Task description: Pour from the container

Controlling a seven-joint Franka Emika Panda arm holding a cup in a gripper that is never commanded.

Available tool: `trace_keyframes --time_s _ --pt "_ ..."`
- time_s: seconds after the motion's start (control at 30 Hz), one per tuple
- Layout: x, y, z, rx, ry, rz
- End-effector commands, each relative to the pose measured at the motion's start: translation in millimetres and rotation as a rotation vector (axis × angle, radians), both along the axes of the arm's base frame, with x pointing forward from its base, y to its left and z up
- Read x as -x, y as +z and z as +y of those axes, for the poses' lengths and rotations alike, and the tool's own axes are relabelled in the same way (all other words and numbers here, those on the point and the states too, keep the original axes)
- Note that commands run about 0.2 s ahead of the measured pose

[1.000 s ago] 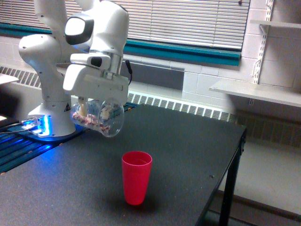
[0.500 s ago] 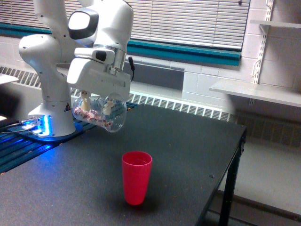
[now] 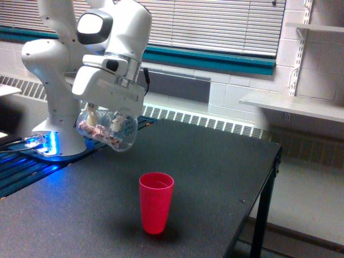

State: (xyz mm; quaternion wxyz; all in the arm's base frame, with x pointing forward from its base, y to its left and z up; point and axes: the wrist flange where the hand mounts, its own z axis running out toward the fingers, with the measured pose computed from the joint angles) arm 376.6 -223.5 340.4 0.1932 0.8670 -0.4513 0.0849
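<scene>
Gripper (image 3: pixel 105 119): white, clamped on the container (image 3: pixel 107 131), a clear tumbler tipped on its side, small pinkish pieces lying along its lower wall. Held above the table (image 3: pixel 215 172), up and toward the exterior view's left of the red cup (image 3: pixel 156 202). Red cup: upright on the table's dark speckled top, near the front edge. Behind the table: radiator grille (image 3: pixel 209 123), teal wall band (image 3: pixel 215 59), window blinds (image 3: pixel 215 21). White shelf (image 3: pixel 293 105) to the exterior view's right.

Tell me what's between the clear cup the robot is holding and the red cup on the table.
Nothing: in the exterior view only air and bare black table separate the tilted clear cup from the red cup.
</scene>
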Motion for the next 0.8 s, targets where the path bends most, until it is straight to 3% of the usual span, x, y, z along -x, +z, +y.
trace_keyframes --time_s 0.03,0.3,0.5,0.8 --pt "7.2 -5.4 5.5 0.004 -0.039 0.001" --pt "10.3 -12.1 12.9 0.002 -0.054 0.014" --pt "16.7 -25.6 20.0 -0.022 -0.067 0.017" --pt "-14.3 -25.5 29.1 -0.043 -0.022 -0.023"
